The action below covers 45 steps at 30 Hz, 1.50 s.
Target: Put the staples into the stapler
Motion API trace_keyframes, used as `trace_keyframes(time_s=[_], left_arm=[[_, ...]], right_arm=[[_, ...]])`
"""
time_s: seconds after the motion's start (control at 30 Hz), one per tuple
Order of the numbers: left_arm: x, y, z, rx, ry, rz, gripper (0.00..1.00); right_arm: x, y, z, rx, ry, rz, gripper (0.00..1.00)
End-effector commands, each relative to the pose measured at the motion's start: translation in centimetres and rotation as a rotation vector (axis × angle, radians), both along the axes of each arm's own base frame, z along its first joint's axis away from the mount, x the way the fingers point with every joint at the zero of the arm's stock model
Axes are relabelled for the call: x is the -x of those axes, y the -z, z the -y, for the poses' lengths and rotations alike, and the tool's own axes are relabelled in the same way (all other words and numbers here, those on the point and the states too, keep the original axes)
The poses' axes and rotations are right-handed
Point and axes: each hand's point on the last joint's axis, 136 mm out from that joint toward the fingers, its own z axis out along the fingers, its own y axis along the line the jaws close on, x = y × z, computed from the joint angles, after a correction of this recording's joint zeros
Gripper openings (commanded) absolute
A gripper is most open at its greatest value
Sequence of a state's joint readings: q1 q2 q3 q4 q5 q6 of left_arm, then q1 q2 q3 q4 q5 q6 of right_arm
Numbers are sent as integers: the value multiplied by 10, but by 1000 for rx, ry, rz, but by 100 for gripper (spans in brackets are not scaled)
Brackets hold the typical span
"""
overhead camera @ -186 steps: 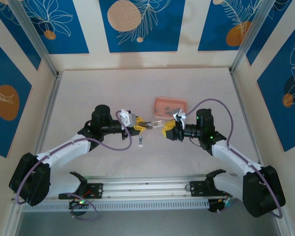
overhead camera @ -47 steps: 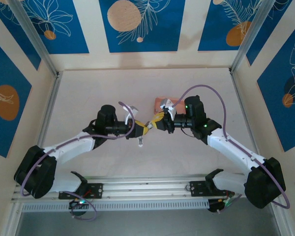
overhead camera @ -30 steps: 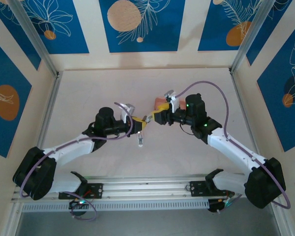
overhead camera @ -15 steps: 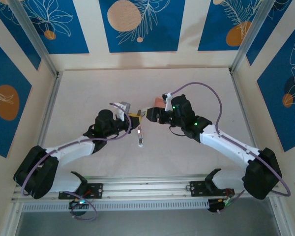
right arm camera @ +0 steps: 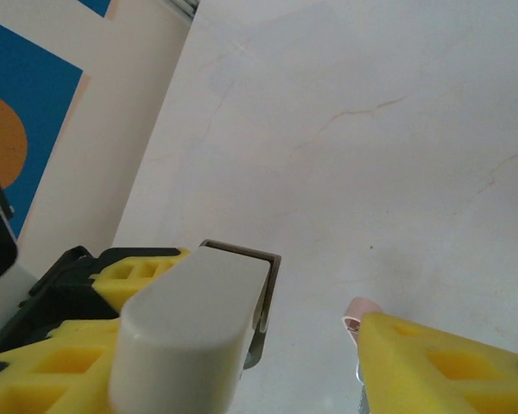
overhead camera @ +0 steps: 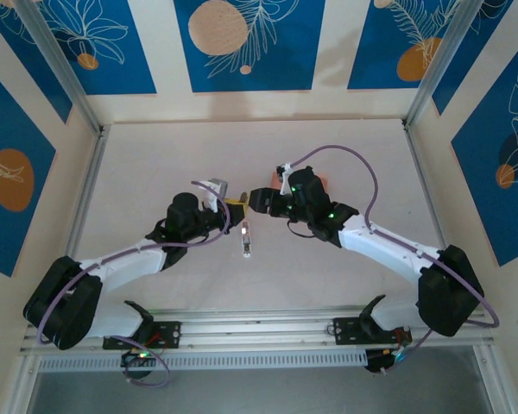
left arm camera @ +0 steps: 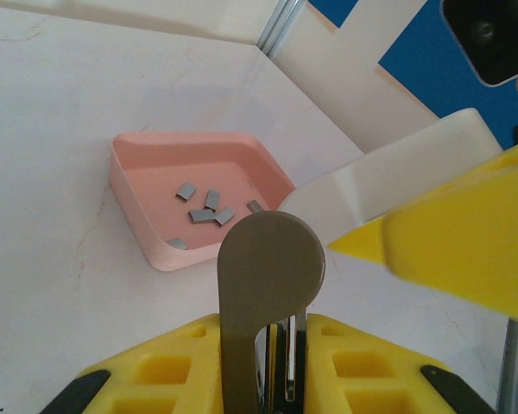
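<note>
Over the last few seconds the right arm has swung from 3 o'clock in toward the centre of the table (overhead camera: 155, 164). The right gripper (overhead camera: 261, 199) now sits just beside the left gripper (overhead camera: 239, 205), and the arm covers most of the pink tray (left arm camera: 131, 197).

The left gripper is pinched on the stapler (left arm camera: 272, 252), whose rounded metal arm stands up between its yellow fingers. In the right wrist view the right gripper's fingers are spread. A pale block, which looks like the stapler's cover, lies against one of them, with a gap to the other.

The staples (left arm camera: 205, 207) lie loose on the tray floor, at about 11 o'clock from the stapler in the left wrist view. None is in either gripper. A slim clear-and-metal object lies on the table at 6 o'clock from the two grippers.

To my eye the step in hand is opening the stapler or steadying it. Loading has not begun. I judge the next move calls for the right gripper to take hold of the cover, expose the channel, then go to the tray for a strip. That will be a fiddly pinch on something so small and flat.
</note>
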<state>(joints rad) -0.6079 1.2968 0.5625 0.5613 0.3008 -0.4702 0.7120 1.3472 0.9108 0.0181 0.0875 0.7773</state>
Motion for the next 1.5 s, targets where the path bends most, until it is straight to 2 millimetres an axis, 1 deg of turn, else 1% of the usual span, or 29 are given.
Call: trace_keyframes(time_s=[0.0, 0.17, 0.33, 0.47, 0.6, 0.63, 0.7, 0.83, 0.93, 1.0, 1.07, 1.2, 1.33, 1.47], left_arm=[[4, -10, 5, 30, 10, 25, 24], [5, -9, 7, 32, 17, 20, 24], [6, -10, 8, 35, 23, 20, 25], [7, -8, 9, 33, 31, 12, 24], [8, -7, 10, 32, 37, 8, 27], [9, -7, 10, 30, 37, 8, 29], [9, -6, 9, 28, 35, 8, 36], [9, -5, 6, 1, 23, 6, 58], [4, 1, -5, -47, -40, -17, 72], [0, 8, -15, -91, -98, -34, 76], [-2, 14, -25, -130, -146, -37, 78], [-4, 21, -45, -186, -233, -22, 82], [-5, 31, -66, -246, -315, -28, 84], [-2, 37, -75, -276, -338, -41, 85]], right_arm=[[-11, -23, -9, -42, 27, 59, 55], [-15, -23, -11, -30, 30, 75, 48], [-15, -23, -13, -28, 35, 84, 36], [-15, -24, -13, -23, 30, 95, 29], [-14, -23, -14, -13, 18, 100, 22], [-14, -21, -13, -5, 17, 99, 21], [-14, -18, -11, 26, 17, 103, 18], [-12, -11, 1, 124, 5, 106, 15], [-10, 2, 17, 221, -5, 49, 15], [-6, 15, 27, 287, -15, -21, 15], [0, 29, 33, 340, -32, -100, 15], [16, 60, 36, 431, -66, -254, 14], [21, 86, 35, 499, -83, -383, 14], [22, 102, 33, 566, -98, -446, 15]])
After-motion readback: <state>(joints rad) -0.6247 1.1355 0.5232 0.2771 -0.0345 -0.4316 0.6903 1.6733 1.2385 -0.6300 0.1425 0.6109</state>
